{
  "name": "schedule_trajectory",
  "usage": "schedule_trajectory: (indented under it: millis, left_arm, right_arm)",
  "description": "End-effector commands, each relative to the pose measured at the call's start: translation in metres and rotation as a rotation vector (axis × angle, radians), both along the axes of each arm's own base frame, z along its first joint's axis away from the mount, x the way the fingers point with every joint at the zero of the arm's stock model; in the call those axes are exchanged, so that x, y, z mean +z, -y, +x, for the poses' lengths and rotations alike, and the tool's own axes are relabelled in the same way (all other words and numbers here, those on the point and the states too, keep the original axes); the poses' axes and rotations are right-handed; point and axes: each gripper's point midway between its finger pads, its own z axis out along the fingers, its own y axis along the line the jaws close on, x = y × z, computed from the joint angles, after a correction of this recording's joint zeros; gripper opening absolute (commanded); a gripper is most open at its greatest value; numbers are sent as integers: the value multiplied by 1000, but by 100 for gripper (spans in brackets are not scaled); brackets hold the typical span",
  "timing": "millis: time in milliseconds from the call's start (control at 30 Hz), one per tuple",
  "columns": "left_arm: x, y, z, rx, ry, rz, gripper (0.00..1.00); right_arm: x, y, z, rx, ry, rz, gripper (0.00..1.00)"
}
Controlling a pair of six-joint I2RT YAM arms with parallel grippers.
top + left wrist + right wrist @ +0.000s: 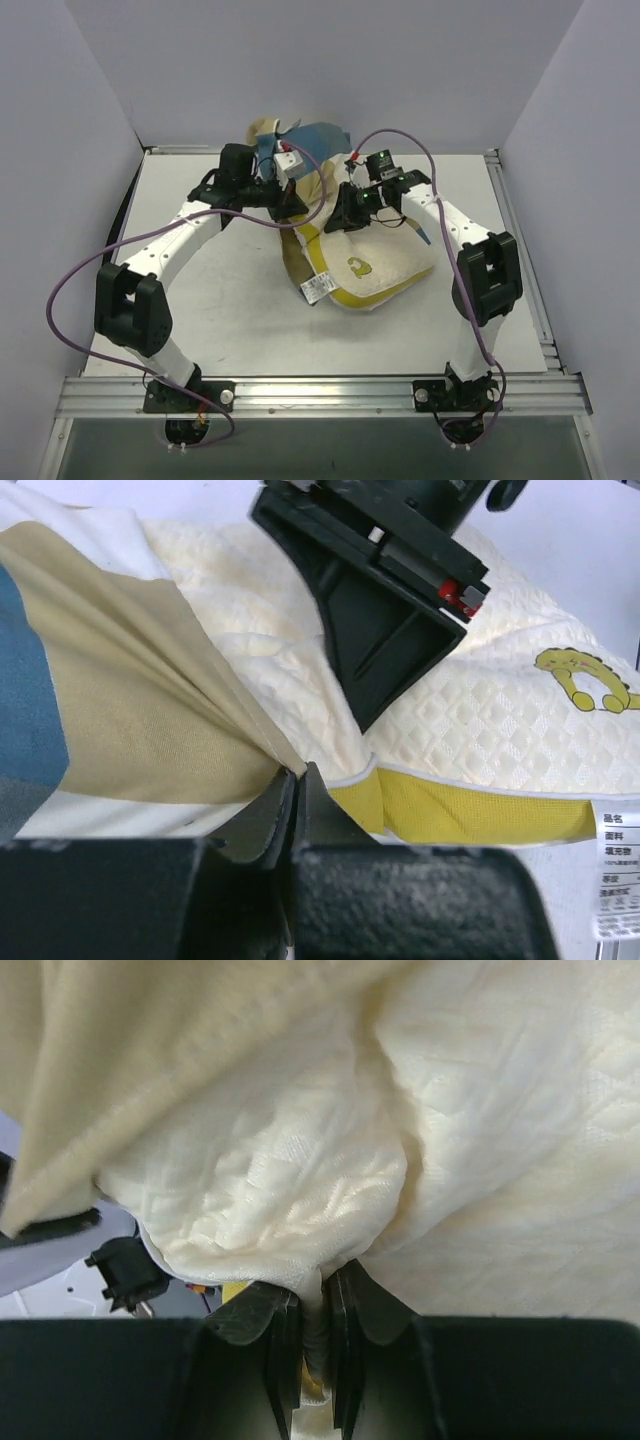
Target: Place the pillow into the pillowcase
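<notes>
Near the far edge of the table point(230, 320), at mid-width, the pillow point(385, 270) is laid, its far end overlapped by the bunched pillowcase point(315, 135). Pillowcase cloth is pinched by the closed left gripper point(297, 777); a pillow fold is pinched by the closed right gripper point(318, 1285).

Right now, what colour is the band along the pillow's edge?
Yellow; the edge band shows best from the left wrist.
</notes>
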Motion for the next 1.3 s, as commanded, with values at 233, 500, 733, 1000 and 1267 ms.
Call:
schedule_trajectory:
  millis: [233,500,733,1000,1267]
  left_arm:
    - [-32,-64,11,259,-275,-23,48]
    - [-69,-86,-94,-85,140,173,64]
    - [-130,-53,-127,-412,615,434,75]
    - [-171,-38,-63,-465,859,670,79]
    - [-207,-29,-48,-549,960,729,75]
  right_arm:
    - [-16,-5,41,-146,20,148,0]
    - [18,-23,52,-106,27,255,0]
    - [18,-22,38,-75,-15,242,0]
    - [16,-13,24,-46,-24,211,0]
    - [19,-15,18,-29,-46,231,0]
